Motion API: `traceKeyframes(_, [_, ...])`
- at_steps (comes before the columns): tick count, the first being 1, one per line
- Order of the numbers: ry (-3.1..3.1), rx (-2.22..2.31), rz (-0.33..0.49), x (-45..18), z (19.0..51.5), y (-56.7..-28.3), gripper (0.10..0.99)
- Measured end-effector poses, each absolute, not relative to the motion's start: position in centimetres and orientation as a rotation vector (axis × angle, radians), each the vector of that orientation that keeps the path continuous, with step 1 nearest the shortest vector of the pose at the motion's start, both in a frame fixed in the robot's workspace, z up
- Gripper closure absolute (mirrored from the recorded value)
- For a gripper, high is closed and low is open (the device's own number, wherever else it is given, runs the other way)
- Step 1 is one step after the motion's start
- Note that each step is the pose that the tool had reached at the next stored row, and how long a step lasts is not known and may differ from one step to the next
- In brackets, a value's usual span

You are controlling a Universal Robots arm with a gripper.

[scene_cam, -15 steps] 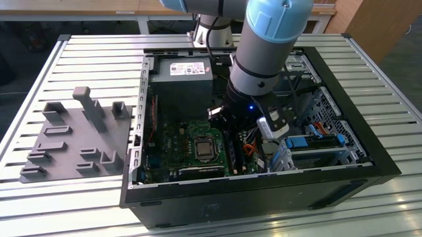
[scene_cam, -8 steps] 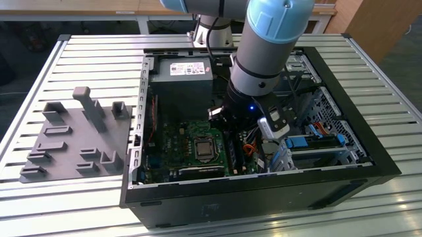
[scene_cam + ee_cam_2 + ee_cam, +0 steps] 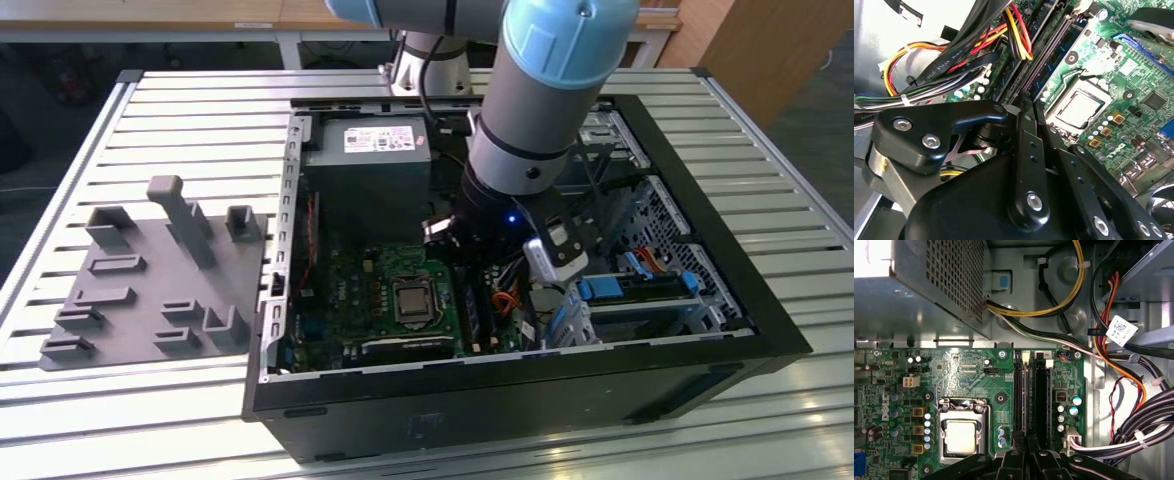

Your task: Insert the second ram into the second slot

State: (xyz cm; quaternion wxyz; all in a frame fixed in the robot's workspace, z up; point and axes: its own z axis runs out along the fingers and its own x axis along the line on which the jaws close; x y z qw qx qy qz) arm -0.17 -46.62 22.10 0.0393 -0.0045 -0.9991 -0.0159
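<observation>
**Second ram held on edge at the memory slots, seating not yet confirmed**

The insertion itself is judged to be the step in hand. In the first wrist view the gripper (image 3: 1026,442) is seen low over the motherboard (image 3: 969,370). Its fingers (image 3: 1021,150) are drawn together until only a hairline gap is left. A thin strip on edge, taken to be the second ram (image 3: 1027,395), runs straight out from that gap. It lies along the two dark memory slots (image 3: 1042,395), beside the processor socket (image 3: 961,435). The stick is judged to be pinched by its flat faces, though the contact is hidden by the fingertips. Which channel counts as the second cannot be told, nor whether the lower edge is inside a slot or just above it. No clear sign is given by the whitish latches (image 3: 1026,356) at the far end.

In the exterior view the arm (image 3: 534,110) is seen reaching down into the open computer case (image 3: 534,375), near the power supply (image 3: 367,165). The grey fixture plate (image 3: 147,290) lies well apart on the exterior view's left.

For seating, the stick is judged to need holding parallel to its channel and square to the board. Pressure would have to be applied straight down and evenly along its length, so that both ends go home together. The cable bundle (image 3: 969,40) hangs just beside the fingers and is best kept clear of the slot
</observation>
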Motion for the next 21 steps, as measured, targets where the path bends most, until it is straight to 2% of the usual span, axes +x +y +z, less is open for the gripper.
traceKeyframes(21, [-3.051,-0.014,-0.048,-0.15,21.68,-46.64,0.949])
